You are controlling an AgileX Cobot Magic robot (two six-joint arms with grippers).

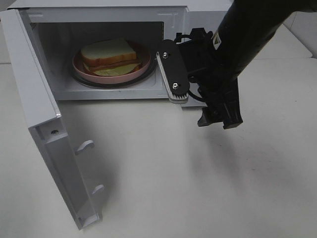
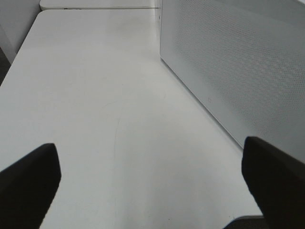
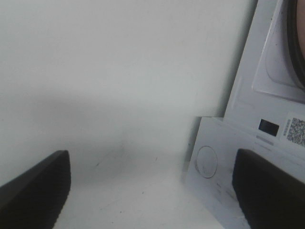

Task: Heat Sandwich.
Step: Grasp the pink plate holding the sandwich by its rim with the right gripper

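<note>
The sandwich [image 1: 111,56], white bread with a ham layer and pale green filling, lies on a round pink plate [image 1: 143,69] inside the open microwave [image 1: 99,20]. My right gripper [image 1: 178,74] hovers just outside the oven's right front edge, one padded finger [image 1: 172,74] facing the opening. In the right wrist view the right gripper [image 3: 152,195] is open, with table and the corner of the oven's control panel between its fingers. Open as well, my left gripper [image 2: 152,191] holds nothing and faces the table beside the oven's perforated side wall [image 2: 238,62]. The exterior view does not show the left arm.
The microwave door [image 1: 44,124] stands swung out to the front left, its latch hooks [image 1: 85,146] pointing into the table space. The oven's control panel [image 3: 224,157] sits close to the right gripper's fingers. White table [image 1: 188,178] spreads in front.
</note>
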